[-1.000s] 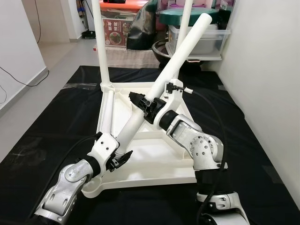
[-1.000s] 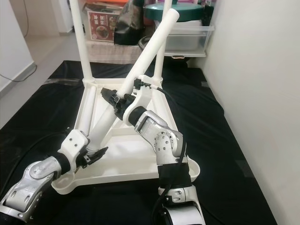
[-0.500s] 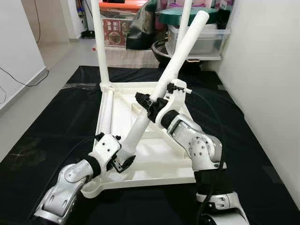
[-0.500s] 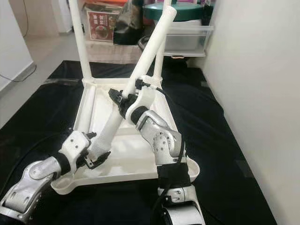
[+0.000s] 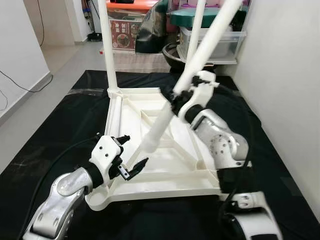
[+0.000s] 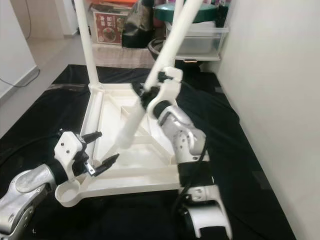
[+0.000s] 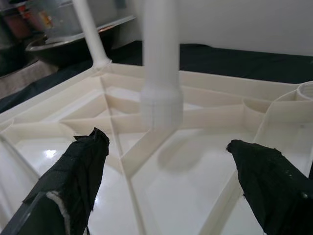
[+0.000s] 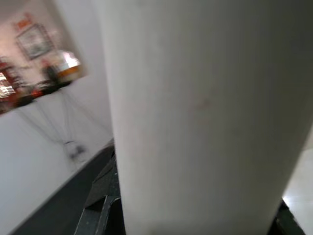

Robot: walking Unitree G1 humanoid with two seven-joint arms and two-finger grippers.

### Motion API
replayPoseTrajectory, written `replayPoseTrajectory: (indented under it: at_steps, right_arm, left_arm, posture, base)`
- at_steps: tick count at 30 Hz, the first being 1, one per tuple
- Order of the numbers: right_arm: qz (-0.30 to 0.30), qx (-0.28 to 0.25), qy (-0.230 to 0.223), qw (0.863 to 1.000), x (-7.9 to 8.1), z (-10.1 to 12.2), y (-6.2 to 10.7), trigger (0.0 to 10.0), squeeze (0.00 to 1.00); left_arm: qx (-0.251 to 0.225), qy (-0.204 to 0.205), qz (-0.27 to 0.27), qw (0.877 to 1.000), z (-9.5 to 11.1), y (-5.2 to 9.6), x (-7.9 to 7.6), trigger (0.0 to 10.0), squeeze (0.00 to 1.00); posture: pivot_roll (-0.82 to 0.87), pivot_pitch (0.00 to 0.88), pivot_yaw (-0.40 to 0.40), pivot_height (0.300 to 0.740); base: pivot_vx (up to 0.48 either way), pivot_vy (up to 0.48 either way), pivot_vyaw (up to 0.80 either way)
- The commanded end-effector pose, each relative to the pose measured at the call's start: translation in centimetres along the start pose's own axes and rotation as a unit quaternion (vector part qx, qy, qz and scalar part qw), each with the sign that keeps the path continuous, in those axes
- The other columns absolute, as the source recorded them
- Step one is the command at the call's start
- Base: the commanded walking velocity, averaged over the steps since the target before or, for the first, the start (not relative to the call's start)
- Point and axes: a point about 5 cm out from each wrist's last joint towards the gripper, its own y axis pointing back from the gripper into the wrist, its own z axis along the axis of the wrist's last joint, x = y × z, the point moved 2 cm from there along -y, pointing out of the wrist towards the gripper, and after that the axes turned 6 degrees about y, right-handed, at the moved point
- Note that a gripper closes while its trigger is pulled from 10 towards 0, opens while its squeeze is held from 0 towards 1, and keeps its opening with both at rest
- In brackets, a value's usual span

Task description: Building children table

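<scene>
The white table top (image 5: 165, 187) lies upside down on a black mat. Two white legs (image 5: 107, 45) stand upright in its far corners, and a third lies along its left side (image 5: 115, 120). My right gripper (image 5: 176, 102) is shut on a fourth white leg (image 5: 200, 55), held slanting up to the right. That leg's lower end (image 7: 160, 105) hangs just above the ribbed underside. My left gripper (image 5: 133, 150) is open, close in front of that lower end and not touching it. An empty round socket (image 6: 67, 192) sits at the near left corner.
A white wall (image 5: 285, 75) runs close along the right. Plastic bins and boxes (image 5: 210, 40) crowd the floor behind the table top. The black mat (image 5: 55, 130) spreads around it, with bare floor and a cable (image 5: 20, 85) at the far left.
My left gripper has let go of the leg's lower end and opened. The right gripper has swung the leg rightward and steeper, with its lower end lifted off the near left corner.
</scene>
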Motion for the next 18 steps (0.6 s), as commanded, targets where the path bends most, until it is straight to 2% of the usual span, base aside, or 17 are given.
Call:
replayPoseTrajectory:
  at_steps: [1,2,3,4,6,7,8,9,10,13,15,16,17,18]
  right_arm:
    - [-0.017,-0.028,0.039,0.999,-1.1,1.6,-0.1,0.0,0.0]
    - [-0.017,-0.028,0.039,0.999,-1.1,1.6,-0.1,0.0,0.0]
    - [-0.047,-0.041,0.108,0.992,-3.0,2.7,0.3,0.0,0.0]
    - [-0.047,-0.041,0.108,0.992,-3.0,2.7,0.3,0.0,0.0]
    - [-0.085,-0.04,0.208,0.973,-5.5,3.6,1.1,0.0,0.0]
    - [-0.085,-0.04,0.208,0.973,-5.5,3.6,1.1,0.0,0.0]
    - [-0.105,-0.026,0.265,0.958,-6.8,3.4,1.7,0.0,0.0]
    - [-0.105,-0.026,0.265,0.958,-6.8,3.4,1.7,0.0,0.0]
    - [-0.119,-0.014,0.305,0.945,-7.7,3.3,2.1,0.0,0.0]
    - [-0.119,-0.014,0.305,0.945,-7.7,3.3,2.1,0.0,0.0]
    - [-0.152,0.033,0.405,0.901,-9.7,2.3,2.9,0.0,0.0]
    - [-0.152,0.033,0.405,0.901,-9.7,2.3,2.9,0.0,0.0]
    - [-0.159,0.052,0.434,0.885,-10.4,1.8,3.1,0.0,0.0]
    - [-0.148,0.074,0.45,0.877,-10.5,0.7,3.3,0.0,0.0]
  left_arm:
    - [0.011,0.0,0.015,1.0,-0.3,0.5,0.3,10.0,0.0]
    - [0.011,0.0,0.015,1.0,-0.3,0.5,0.3,10.0,0.0]
    - [0.015,0.002,0.029,0.999,-0.7,0.8,0.2,10.0,0.0]
    - [0.015,0.002,0.029,0.999,-0.7,0.8,0.2,10.0,0.0]
    - [0.024,0.006,0.044,0.999,-1.4,1.2,0.0,10.0,0.0]
    - [0.024,0.006,0.044,0.999,-1.4,1.2,0.0,10.0,0.0]
    - [0.032,0.003,0.048,0.998,-1.9,1.3,-0.2,10.0,0.0]
    - [0.032,0.003,0.048,0.998,-1.9,1.3,-0.2,10.0,0.0]
    - [0.038,0.002,0.049,0.998,-2.1,1.4,-0.4,10.0,0.0]
    - [0.038,0.002,0.049,0.998,-2.1,1.4,-0.4,10.0,0.0]
    - [0.049,0.002,0.053,0.997,-2.5,1.4,-0.7,10.0,0.0]
    - [0.049,0.002,0.053,0.997,-2.5,1.4,-0.7,10.0,0.0]
    - [0.053,0.0,0.054,0.997,-2.6,1.4,-0.8,10.0,0.0]
    - [0.055,-0.001,0.055,0.997,-2.7,1.3,-0.9,10.0,0.0]
  posture:
    - [0.05,0.0,-0.047,0.74]
    - [0.05,0.0,-0.047,0.74]
    - [0.05,0.0,-0.044,0.74]
    - [0.05,0.0,-0.044,0.74]
    - [0.04,0.0,-0.046,0.74]
    - [0.04,0.0,-0.046,0.74]
    - [0.04,0.0,-0.047,0.74]
    - [0.04,0.0,-0.047,0.74]
    - [0.04,0.0,-0.047,0.74]
    - [0.04,0.0,-0.047,0.74]
    - [0.04,0.0,-0.043,0.74]
    - [0.04,0.0,-0.043,0.74]
    - [0.04,0.0,-0.043,0.74]
    - [0.03,0.0,-0.043,0.74]
  base:
    - [0.0,0.0,0.0]
    - [0.0,0.0,0.0]
    - [0.0,0.0,0.0]
    - [0.0,0.0,0.0]
    - [0.0,0.0,0.0]
    - [0.0,0.0,0.0]
    - [0.0,0.0,0.0]
    - [0.0,0.0,0.0]
    - [0.0,0.0,0.0]
    - [0.0,0.0,0.0]
    - [0.0,0.0,0.0]
    - [0.0,0.0,0.0]
    - [0.0,0.0,0.0]
    - [0.0,0.0,0.0]
